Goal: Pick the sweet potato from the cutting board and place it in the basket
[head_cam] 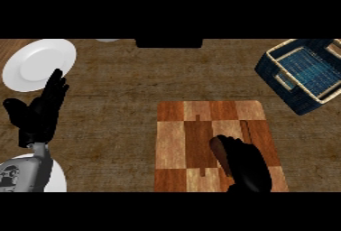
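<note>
The sweet potato [218, 153] is laid lengthwise, near-to-far, around the cutting board's [180, 135] middle, half covered by the right hand [250, 167]; closure cannot be told.

Bare counter [133, 90] between board [193, 131] and basket [279, 88]: open passage. Basket is open upward, bounded by rim and walls. Board's near right part: occupied by right hand [250, 164], curled on sweet potato [220, 153]. Left edge: plate [36, 63] and left hand [43, 108], fingers straight. Far edge, centre: dark block [168, 43].
</note>
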### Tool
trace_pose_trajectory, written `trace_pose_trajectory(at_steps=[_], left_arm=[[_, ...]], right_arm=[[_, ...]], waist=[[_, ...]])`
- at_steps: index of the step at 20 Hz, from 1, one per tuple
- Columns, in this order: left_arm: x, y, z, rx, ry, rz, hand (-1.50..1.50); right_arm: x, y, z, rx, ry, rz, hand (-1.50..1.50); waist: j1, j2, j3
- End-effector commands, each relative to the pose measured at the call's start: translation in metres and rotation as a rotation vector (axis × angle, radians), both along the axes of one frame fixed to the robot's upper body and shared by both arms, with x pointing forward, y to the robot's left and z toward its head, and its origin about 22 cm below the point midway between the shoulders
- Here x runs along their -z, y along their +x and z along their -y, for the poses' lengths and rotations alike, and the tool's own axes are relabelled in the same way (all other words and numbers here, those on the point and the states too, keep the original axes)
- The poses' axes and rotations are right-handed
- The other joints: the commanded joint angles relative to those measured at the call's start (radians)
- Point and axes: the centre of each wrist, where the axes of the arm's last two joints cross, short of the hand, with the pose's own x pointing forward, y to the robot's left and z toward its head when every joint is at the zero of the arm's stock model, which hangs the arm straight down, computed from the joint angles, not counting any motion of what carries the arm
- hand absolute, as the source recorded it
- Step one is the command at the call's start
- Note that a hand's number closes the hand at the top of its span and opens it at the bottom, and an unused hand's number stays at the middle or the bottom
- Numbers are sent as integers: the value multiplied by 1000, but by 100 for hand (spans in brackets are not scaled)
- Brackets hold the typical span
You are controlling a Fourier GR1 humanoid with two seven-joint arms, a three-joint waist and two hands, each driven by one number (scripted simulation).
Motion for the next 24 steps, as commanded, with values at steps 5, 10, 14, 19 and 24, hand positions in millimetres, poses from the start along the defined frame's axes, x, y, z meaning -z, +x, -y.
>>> trace_pose_trajectory(at_steps=[5, 10, 14, 19, 24], left_arm=[[-5, 9, -7, 13, -7, -8, 0], [-9, 10, 12, 56, -11, 38, 0], [-8, 13, 22, 95, -6, 31, 0], [0, 15, 28, 90, -11, 26, 0], [8, 11, 21, 72, -15, 11, 0]], right_arm=[[21, 28, -26, 83, 78, -51, 150], [-5, 59, -2, 469, 468, -37, 150], [-22, 101, -2, 585, 640, 10, 150], [-53, 136, -31, 609, 837, 269, 150], [-85, 157, -52, 543, 996, 522, 150]], waist=[[12, 19, 14], [60, 51, 26], [92, 51, 22], [100, 42, 18], [82, 34, 15]])
